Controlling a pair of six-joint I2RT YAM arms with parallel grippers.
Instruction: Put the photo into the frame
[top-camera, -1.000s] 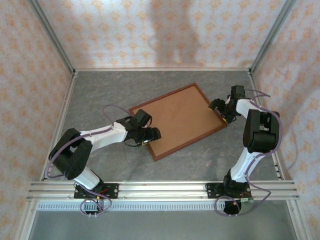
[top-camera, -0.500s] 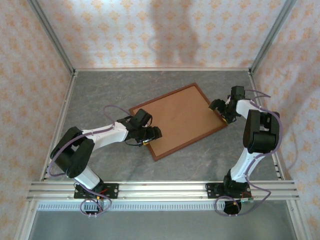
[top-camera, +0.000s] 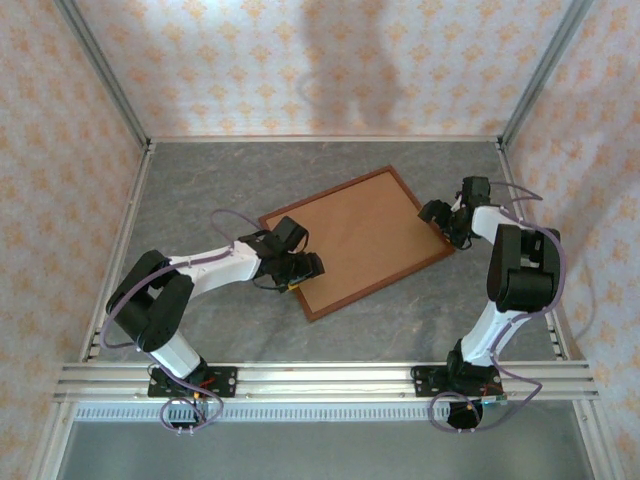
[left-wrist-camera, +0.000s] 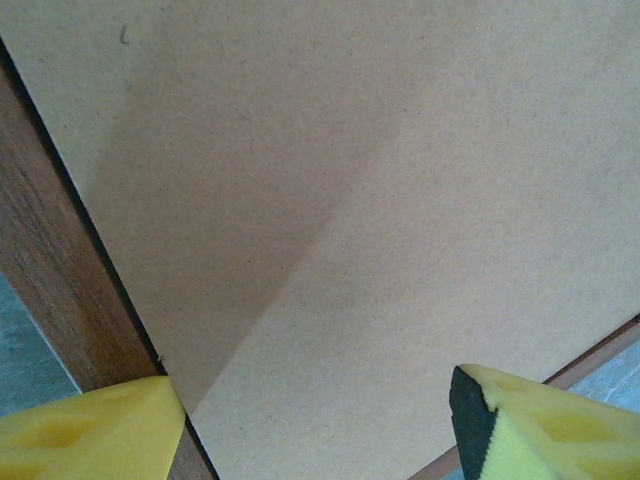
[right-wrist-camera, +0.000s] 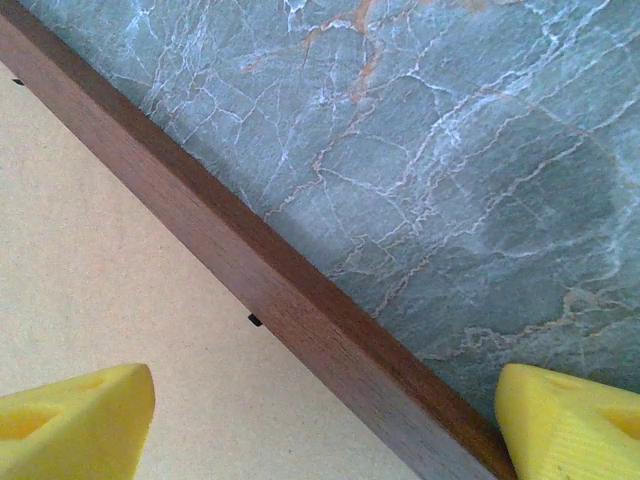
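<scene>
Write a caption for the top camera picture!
Left gripper and right gripper, open, at opposite edges of the wooden frame.

Top view: left gripper (top-camera: 300, 272) covers part of the frame (top-camera: 382, 284) along its near-left rail; right gripper (top-camera: 440, 225) covers part of the right rail. Contact there is too small to tell. Backing board (top-camera: 360, 235) hides whatever lies beneath it.
Left wrist view: yellow pads (left-wrist-camera: 90, 430) cut off at the bottom edge; board and rail run out of the picture.
Right wrist view: pads cut off likewise; rail cropped at both ends.

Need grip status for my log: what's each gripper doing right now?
Left gripper: open, holding nothing.
Right gripper: open, straddling the frame edge, unclamped.
</scene>
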